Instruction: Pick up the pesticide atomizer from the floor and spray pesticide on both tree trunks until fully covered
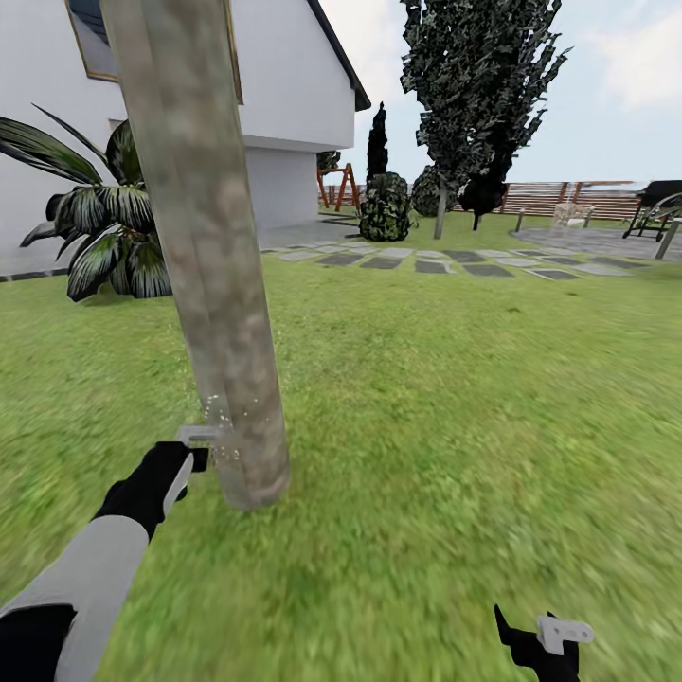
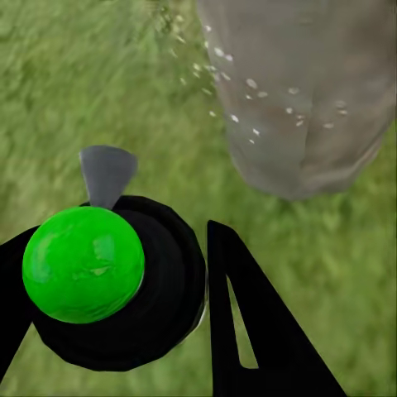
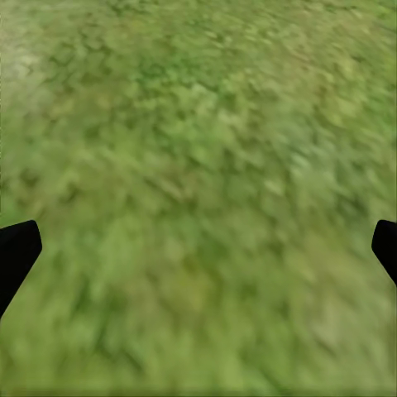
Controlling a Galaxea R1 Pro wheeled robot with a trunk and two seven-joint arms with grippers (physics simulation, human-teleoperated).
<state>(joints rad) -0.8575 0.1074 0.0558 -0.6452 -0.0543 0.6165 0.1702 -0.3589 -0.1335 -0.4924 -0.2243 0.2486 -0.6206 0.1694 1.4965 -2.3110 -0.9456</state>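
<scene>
My left gripper (image 1: 187,453) is shut on the pesticide atomizer (image 2: 124,289), a black bottle with a bright green round top and a grey nozzle (image 2: 106,172). The nozzle points at the base of the near tree trunk (image 1: 213,284), a thick mottled grey-brown column just right of the gripper. A fine cloud of white pesticide specks (image 2: 248,91) hangs on the trunk's (image 2: 314,91) lower part, also seen as specks (image 1: 220,417) in the head view. The second tree (image 1: 478,95) stands far off at the back right. My right gripper (image 1: 545,644) hovers open over the grass, low at the right.
A broad-leaved striped plant (image 1: 104,227) stands left of the near trunk by the white house (image 1: 284,104). Grey stepping stones (image 1: 436,265) cross the lawn far ahead, with round bushes (image 1: 385,206) and a wooden fence (image 1: 568,199) behind. Open grass (image 1: 455,407) lies to the right.
</scene>
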